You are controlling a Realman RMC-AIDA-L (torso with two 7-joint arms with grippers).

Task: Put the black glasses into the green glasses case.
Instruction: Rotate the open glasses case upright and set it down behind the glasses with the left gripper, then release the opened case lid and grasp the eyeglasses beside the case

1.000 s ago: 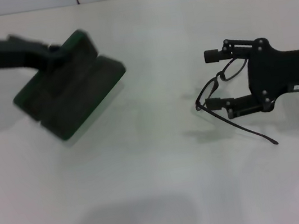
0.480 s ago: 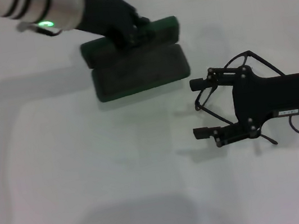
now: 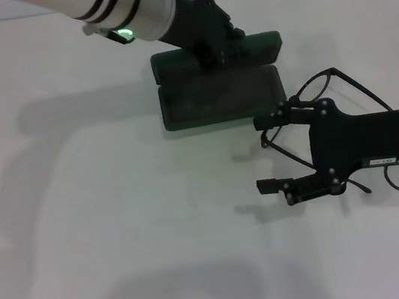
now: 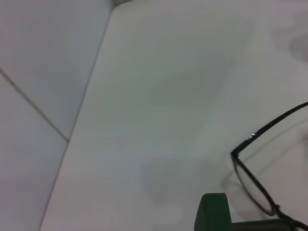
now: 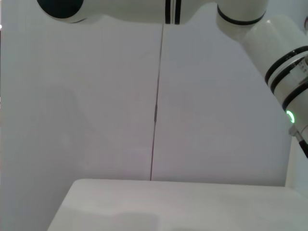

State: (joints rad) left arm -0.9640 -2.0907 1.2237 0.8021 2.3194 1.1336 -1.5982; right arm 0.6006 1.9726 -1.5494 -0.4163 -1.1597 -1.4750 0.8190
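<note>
Black glasses partly hidden behind right claw, beside green glasses case.

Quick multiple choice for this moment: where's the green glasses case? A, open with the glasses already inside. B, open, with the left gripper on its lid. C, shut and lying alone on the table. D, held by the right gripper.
B: in the head view the green glasses case is held open above the table with the left gripper on its raised lid, while the black glasses are outside it, at the right gripper.
</note>
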